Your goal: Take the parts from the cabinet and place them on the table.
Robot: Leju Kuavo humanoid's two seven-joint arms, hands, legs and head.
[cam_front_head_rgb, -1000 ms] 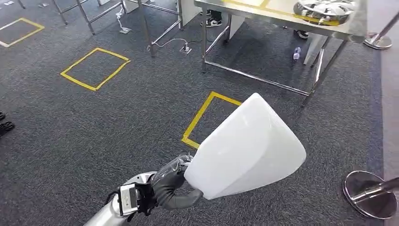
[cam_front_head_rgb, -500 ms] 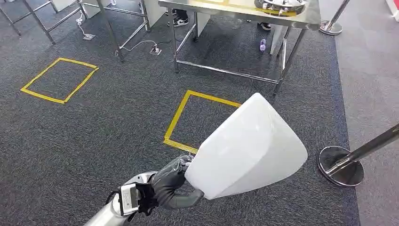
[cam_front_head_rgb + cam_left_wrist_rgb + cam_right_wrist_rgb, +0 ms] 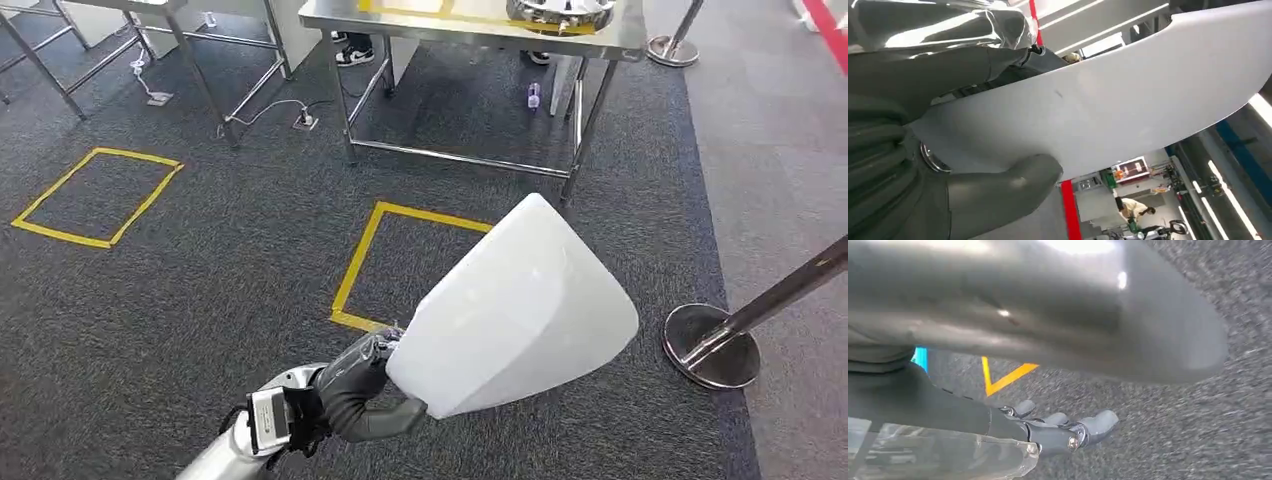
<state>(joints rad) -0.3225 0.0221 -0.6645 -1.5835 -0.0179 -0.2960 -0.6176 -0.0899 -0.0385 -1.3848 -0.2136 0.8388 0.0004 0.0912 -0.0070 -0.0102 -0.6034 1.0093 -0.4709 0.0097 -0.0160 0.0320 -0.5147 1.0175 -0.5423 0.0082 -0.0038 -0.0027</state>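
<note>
The left hand holds the white part by its narrow lower end, thumb pressed on one face and the other fingers on the opposite face; the part stands out in the air, well short of the table and above the carpet; the nearer yellow square lies between the part and the table.

The grip looks risky to me; the part is wide and its bulk reaches far beyond the hand, so a jolt in walking could make it turn or slip from between the fingers and drop on the carpet.

The table already carries a shiny round piece at the right end; if the part is put down too near it, the two may knock; if it is put too near the front edge, it may tip off.

A stanchion stands near the table, to its right; a wide swing of the part could touch its pole.

The right hand hangs low over the carpet, fingers apart and straight, holding nothing; it gives no support to the part.
</note>
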